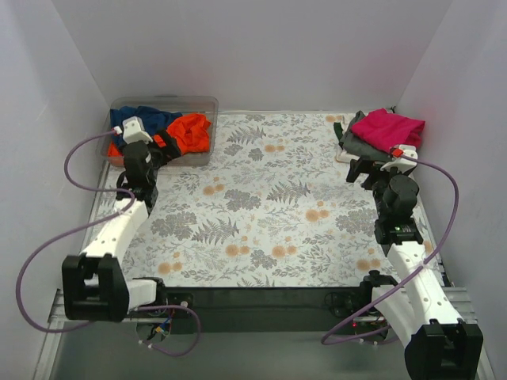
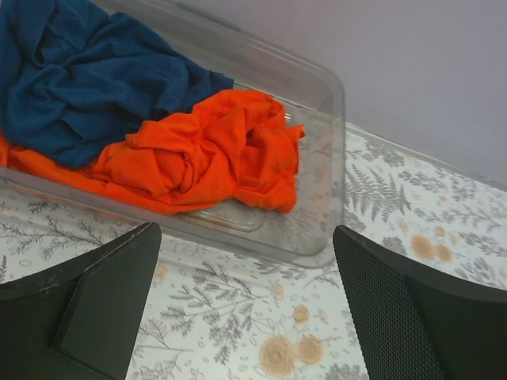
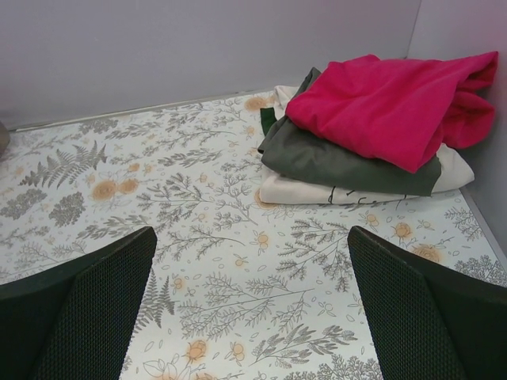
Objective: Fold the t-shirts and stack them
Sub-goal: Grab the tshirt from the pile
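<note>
At the far left corner of the table, the clear plastic tub [image 2: 325,119] holds two crumpled shirts. The navy blue t-shirt [image 2: 87,79] is heaped at its left end and the orange-red t-shirt [image 2: 206,154] is bunched beside it toward the right, with part of the orange cloth running under the blue. Both touch each other and lie wholly inside the tub walls, unfolded. Only a thin strip at the tub's right end is bare plastic. The left gripper [image 2: 245,231] hangs just on the near side of the tub, above the floral table cover [image 1: 269,206]. Its two dark fingers [image 2: 95,301] are spread wide and nothing is between them, only the tub's near rim and the patterned surface below. Across the table, in the far right corner against the walls, sits a stack of folded garments. The magenta-pink t-shirt [image 3: 380,107] is on top, somewhat rumpled at its right edge. The grey t-shirt [image 3: 333,162] lies flat beneath it, and a cream folded cloth [image 3: 317,191] is at the bottom, touching the table. The right gripper [image 3: 253,233] hovers near the front of that stack without touching it. Its fingers are also set far apart and grip nothing, with the leaf and flower print showing between them. The two arms stand well apart, one at each side of the table.
</note>
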Robot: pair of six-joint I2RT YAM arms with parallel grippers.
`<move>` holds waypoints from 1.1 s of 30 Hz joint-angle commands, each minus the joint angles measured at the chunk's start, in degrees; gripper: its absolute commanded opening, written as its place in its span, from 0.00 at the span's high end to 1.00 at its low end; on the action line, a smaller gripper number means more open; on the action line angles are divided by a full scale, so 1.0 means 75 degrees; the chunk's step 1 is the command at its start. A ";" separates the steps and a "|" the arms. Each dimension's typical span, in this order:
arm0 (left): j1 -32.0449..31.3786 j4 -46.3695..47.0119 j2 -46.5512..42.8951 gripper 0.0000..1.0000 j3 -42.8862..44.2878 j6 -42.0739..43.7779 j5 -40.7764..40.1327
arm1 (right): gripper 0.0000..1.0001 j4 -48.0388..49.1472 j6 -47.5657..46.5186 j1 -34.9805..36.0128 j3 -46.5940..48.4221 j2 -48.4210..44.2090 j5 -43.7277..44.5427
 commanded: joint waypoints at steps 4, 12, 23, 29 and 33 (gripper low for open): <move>0.0764 0.0406 0.2308 0.19 0.1483 0.0465 0.1094 | 0.01 0.0288 0.0163 -0.0040 -0.0159 -0.0396 -0.0072; 0.0848 0.0091 0.4632 0.22 0.3579 0.0617 0.1144 | 0.02 0.0288 0.0245 -0.0040 -0.0206 -0.0573 -0.0119; 0.0837 -0.0602 0.6193 0.29 0.4639 0.0395 0.0898 | 0.02 0.0288 0.0316 -0.0063 -0.0206 -0.0631 -0.0166; 0.0837 -0.0684 0.6415 0.40 0.4743 0.0488 0.0698 | 0.02 0.0288 0.0363 -0.0063 -0.0264 -0.0736 -0.0166; 0.0825 -0.0813 0.6556 0.53 0.4849 0.0500 0.0570 | 0.02 0.0277 0.0339 -0.0063 -0.0299 -0.0842 -0.0119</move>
